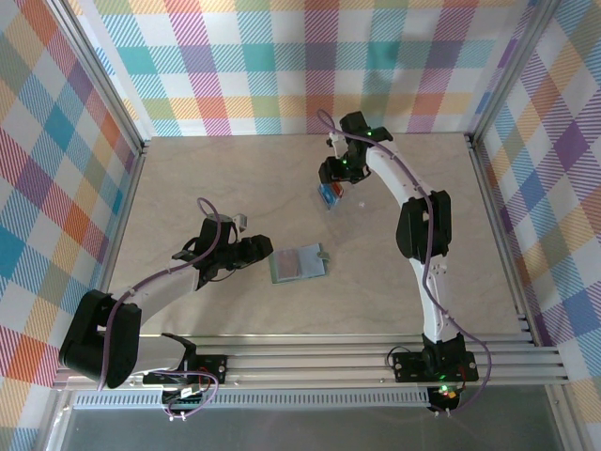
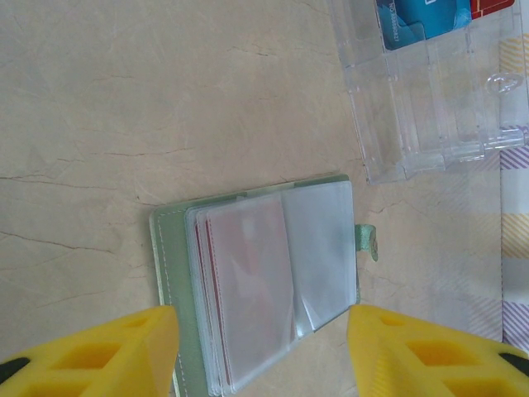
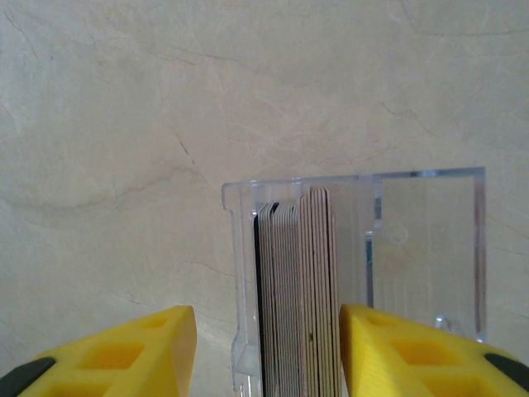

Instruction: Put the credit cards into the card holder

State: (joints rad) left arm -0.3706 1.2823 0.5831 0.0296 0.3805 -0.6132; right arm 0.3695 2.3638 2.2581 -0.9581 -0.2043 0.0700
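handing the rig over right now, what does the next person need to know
Left gripper: open, holding nothing, at the wallet's edge.
Right gripper: open, one finger either side of the cards, not yet closed on them.
The wallet lies open, clear sleeves up. The cards stand on edge in the tray.
Done: what looks like one red card is in a sleeve.
Left: take a card from the tray, slide it into the wallet, then repeat for the rest.
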